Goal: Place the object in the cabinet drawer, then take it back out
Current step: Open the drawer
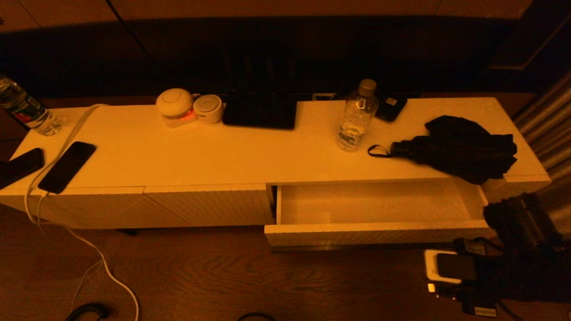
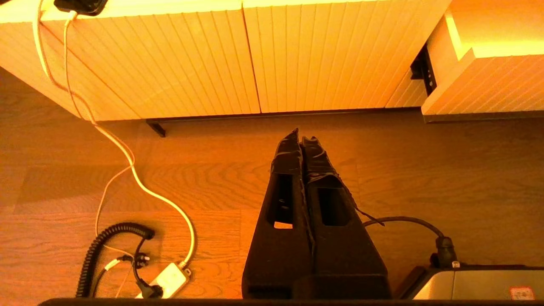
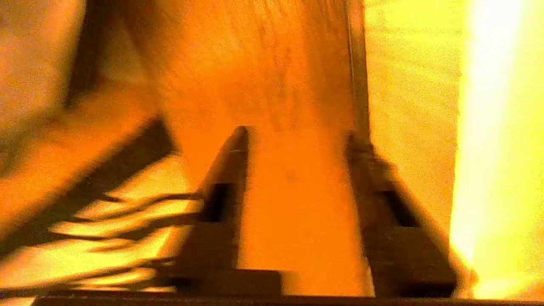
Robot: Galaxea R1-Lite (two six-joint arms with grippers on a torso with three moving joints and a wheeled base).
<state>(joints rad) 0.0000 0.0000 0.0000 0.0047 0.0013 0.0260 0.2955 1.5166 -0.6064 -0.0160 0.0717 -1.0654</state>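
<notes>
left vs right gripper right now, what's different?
The left gripper has its fingers pressed together; the right gripper has its fingers partly open. The left gripper hangs low over the wood floor, facing the closed ribbed front panels of the cabinet; the right gripper is down at the robot's right, beside the open cabinet drawer. Both are black, tapered and hold nothing.
</notes>
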